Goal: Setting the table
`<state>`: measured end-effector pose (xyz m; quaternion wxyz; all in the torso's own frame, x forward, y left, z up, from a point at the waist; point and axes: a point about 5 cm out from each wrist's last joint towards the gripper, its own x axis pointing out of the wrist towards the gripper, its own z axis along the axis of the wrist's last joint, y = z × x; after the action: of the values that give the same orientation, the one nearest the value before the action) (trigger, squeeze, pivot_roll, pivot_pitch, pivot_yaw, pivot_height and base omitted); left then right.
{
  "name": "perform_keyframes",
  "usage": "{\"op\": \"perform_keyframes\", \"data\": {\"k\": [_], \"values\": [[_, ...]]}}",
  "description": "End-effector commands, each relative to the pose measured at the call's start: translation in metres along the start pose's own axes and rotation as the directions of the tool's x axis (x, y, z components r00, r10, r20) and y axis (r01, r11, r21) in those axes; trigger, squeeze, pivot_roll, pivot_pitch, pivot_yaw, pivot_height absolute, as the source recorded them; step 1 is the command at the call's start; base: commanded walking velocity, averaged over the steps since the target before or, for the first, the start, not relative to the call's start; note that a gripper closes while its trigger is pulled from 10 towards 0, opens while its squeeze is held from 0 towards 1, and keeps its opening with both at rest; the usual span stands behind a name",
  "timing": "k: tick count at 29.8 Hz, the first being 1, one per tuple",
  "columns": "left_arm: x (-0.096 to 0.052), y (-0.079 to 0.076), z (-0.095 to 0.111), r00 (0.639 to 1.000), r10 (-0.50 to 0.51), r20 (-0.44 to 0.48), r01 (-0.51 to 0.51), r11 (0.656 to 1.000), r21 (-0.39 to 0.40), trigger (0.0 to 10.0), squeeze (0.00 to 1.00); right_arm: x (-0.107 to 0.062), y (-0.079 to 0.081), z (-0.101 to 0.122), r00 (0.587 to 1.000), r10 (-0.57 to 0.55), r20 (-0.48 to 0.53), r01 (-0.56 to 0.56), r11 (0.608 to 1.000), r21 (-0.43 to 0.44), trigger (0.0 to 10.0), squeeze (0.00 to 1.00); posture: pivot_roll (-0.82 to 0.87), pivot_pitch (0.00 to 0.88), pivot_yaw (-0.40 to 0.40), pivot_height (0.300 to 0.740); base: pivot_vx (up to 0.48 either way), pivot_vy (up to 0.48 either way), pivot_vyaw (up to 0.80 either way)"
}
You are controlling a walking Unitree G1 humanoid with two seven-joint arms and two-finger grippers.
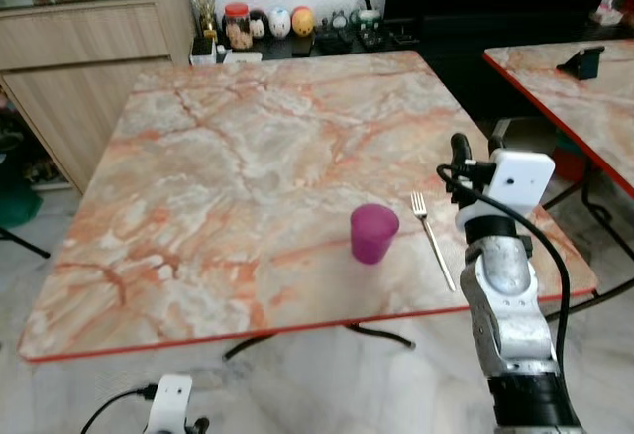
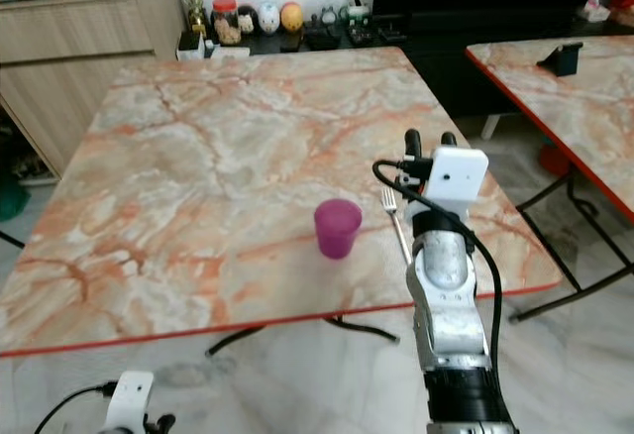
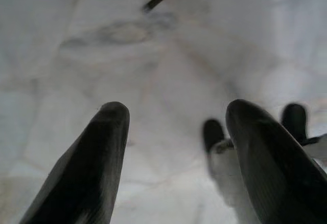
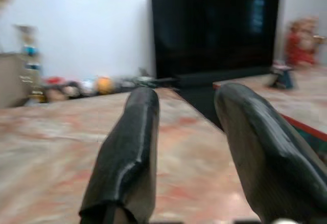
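Observation:
A purple cup (image 1: 373, 233) stands upright on the marble table (image 1: 248, 157), near its front right part. Just to the cup's right a silver fork (image 1: 433, 239) lies flat, tines pointing away from me. My right gripper (image 2: 429, 141) is raised over the table's right edge, beside and above the fork, with its black fingers (image 4: 138, 132) pointing toward the far wall. It is open with nothing between them. My left gripper (image 3: 176, 114) hangs low over the pale floor in front of the table, open and holding nothing.
A second marble table (image 1: 575, 97) with a small dark object (image 1: 584, 62) stands close on the right. A wooden sideboard (image 1: 79, 48) is at the back left, a low shelf with jars and figurines (image 1: 267, 26) behind the table, and a black screen (image 4: 214, 29) at the back right.

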<state>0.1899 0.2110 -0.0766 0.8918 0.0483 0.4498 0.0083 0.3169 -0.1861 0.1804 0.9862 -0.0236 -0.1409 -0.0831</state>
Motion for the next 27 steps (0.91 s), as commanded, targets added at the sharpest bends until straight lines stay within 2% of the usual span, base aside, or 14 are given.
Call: {"op": "perform_keyframes", "data": {"k": [1, 7, 9, 11, 13, 15, 16, 17, 18, 21, 22, 23, 24, 27], "values": [[-0.002, 0.007, -0.007, 1.0, 0.019, -0.022, -0.019, 1.0, 0.004, 10.0, 0.0, -0.001, 0.006, 0.006, 1.0, 0.015, 0.02, -0.015, 1.0, 0.009, 10.0, 0.0, 0.0, 0.0, 0.013, 0.74, 0.0, 0.0, 0.0], [-0.002, 0.007, -0.007, 1.0, 0.018, -0.023, -0.018, 1.0, 0.006, 10.0, 0.0, -0.008, 0.001, 0.0, 0.999, 0.007, -0.035, -0.008, 1.0, -0.03, 10.0, 0.0, 0.0, 0.0, 0.013, 0.74, 0.0, 0.0, 0.0], [-0.002, 0.007, -0.007, 1.0, 0.017, -0.024, -0.016, 1.0, 0.008, 10.0, 0.0, -0.015, -0.007, -0.01, 0.994, -0.025, -0.109, 0.019, 0.998, -0.06, 10.0, 0.0, 0.0, 0.0, 0.013, 0.74, 0.0, 0.0, 0.0], [-0.002, 0.007, -0.007, 1.0, 0.017, -0.024, -0.016, 1.0, 0.008, 10.0, 0.0, -0.015, -0.007, -0.01, 0.994, -0.025, -0.109, 0.019, 0.998, -0.06, 10.0, 0.0, 0.0, 0.0, 0.013, 0.74, 0.0, 0.0, 0.0], [-0.002, 0.007, -0.007, 1.0, 0.015, -0.025, -0.015, 1.0, 0.01, 10.0, 0.0, -0.022, -0.016, -0.023, 0.975, -0.069, -0.213, 0.052, 0.995, -0.083, 10.0, 0.0, -0.01, 0.0, 0.014, 0.74, 0.0, 0.0, 0.0], [-0.002, 0.007, -0.007, 1.0, 0.014, -0.025, -0.014, 1.0, 0.011, 10.0, 0.0, -0.025, -0.022, -0.028, 0.961, -0.106, -0.257, 0.085, 0.992, -0.088, 10.0, 0.04, -0.01, 0.0, 0.014, 0.74, 0.0, 0.0, 0.0], [-0.002, 0.007, -0.007, 1.0, 0.014, -0.025, -0.014, 1.0, 0.012, 10.0, 0.0, -0.027, -0.027, -0.034, 0.943, -0.139, -0.301, 0.117, 0.989, -0.09, 10.0, 0.75, -0.01, 0.0, 0.014, 0.74, 0.0, 0.0, 0.0], [-0.002, 0.007, -0.007, 1.0, 0.014, -0.025, -0.014, 1.0, 0.012, 10.0, 0.0, -0.027, -0.027, -0.034, 0.943, -0.139, -0.301, 0.117, 0.989, -0.09, 10.0, 0.75, -0.01, 0.0, 0.014, 0.74, 0.0, 0.0, 0.0], [-0.002, 0.007, -0.007, 1.0, 0.013, -0.026, -0.013, 1.0, 0.013, 10.0, 0.0, -0.029, -0.03, -0.04, 0.926, -0.153, -0.344, 0.142, 0.988, -0.058, 10.0, 1.0, -0.01, 0.0, 0.015, 0.74, 0.0, 0.0, 0.0], [-0.002, 0.006, -0.007, 1.0, 0.012, -0.026, -0.012, 1.0, 0.014, 10.0, 0.0, -0.029, -0.03, -0.047, 0.903, -0.152, -0.401, 0.142, 0.988, -0.056, 10.0, 1.0, -0.01, 0.0, 0.015, 0.74, 0.0, 0.0, 0.0], [-0.002, 0.006, -0.008, 1.0, 0.012, -0.026, -0.012, 1.0, 0.013, 10.0, 0.0, -0.028, -0.027, -0.052, 0.886, -0.126, -0.446, 0.122, 0.992, -0.039, 10.0, 0.71, -0.01, 0.0, 0.014, 0.74, 0.0, 0.0, 0.0], [-0.002, 0.006, -0.008, 1.0, 0.012, -0.026, -0.012, 1.0, 0.013, 10.0, 0.0, -0.027, -0.026, -0.054, 0.88, -0.113, -0.462, 0.112, 0.993, -0.03, 10.0, 0.71, -0.01, 0.0, 0.014, 0.74, 0.0, 0.0, 0.0], [-0.002, 0.006, -0.008, 1.0, 0.012, -0.026, -0.012, 1.0, 0.012, 10.0, 0.0, -0.026, -0.023, -0.056, 0.873, -0.095, -0.478, 0.097, 0.995, -0.019, 10.0, 0.0, -0.01, 0.0, 0.012, 0.74, 0.0, 0.0, 0.0], [-0.002, 0.006, -0.008, 1.0, 0.012, -0.026, -0.011, 1.0, 0.013, 10.0, 0.0, -0.022, -0.016, -0.062, 0.854, -0.021, -0.52, 0.019, 1.0, -0.009, 10.0, 0.0, -0.01, 0.0, 0.011, 0.74, 0.0, 0.0, 0.0]]}}
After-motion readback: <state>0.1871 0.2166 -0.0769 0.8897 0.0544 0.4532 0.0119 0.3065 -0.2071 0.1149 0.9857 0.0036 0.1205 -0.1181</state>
